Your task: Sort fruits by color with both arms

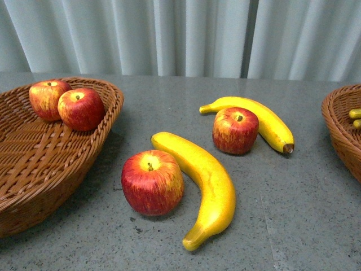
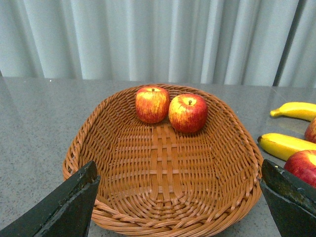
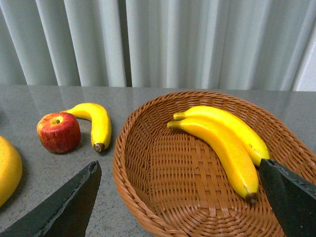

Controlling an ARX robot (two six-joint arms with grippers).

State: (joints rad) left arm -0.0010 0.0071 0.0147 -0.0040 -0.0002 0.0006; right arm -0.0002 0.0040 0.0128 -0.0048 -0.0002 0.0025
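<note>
Glossy streaked apples point(image 1: 152, 182) and smooth curved bananas point(image 1: 206, 183) lie on speckled grey table point(image 1: 293, 197) beside wicker baskets point(image 1: 34, 164). Left gripper point(image 2: 177, 170) and right gripper point(image 3: 178, 165): black wedge fingers apart.

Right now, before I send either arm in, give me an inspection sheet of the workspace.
Surface: grey speckled table, flat.
Job's things: two apples in the left basket; two bananas in the right basket; two loose apples and two loose bananas on the table between the baskets.
Clutter: small dark specks by the nearest apple.
Grippers: left gripper and right gripper open, empty, each facing its basket.
Cables: nothing seen.
Surroundings: pale pleated curtain behind the table.
</note>
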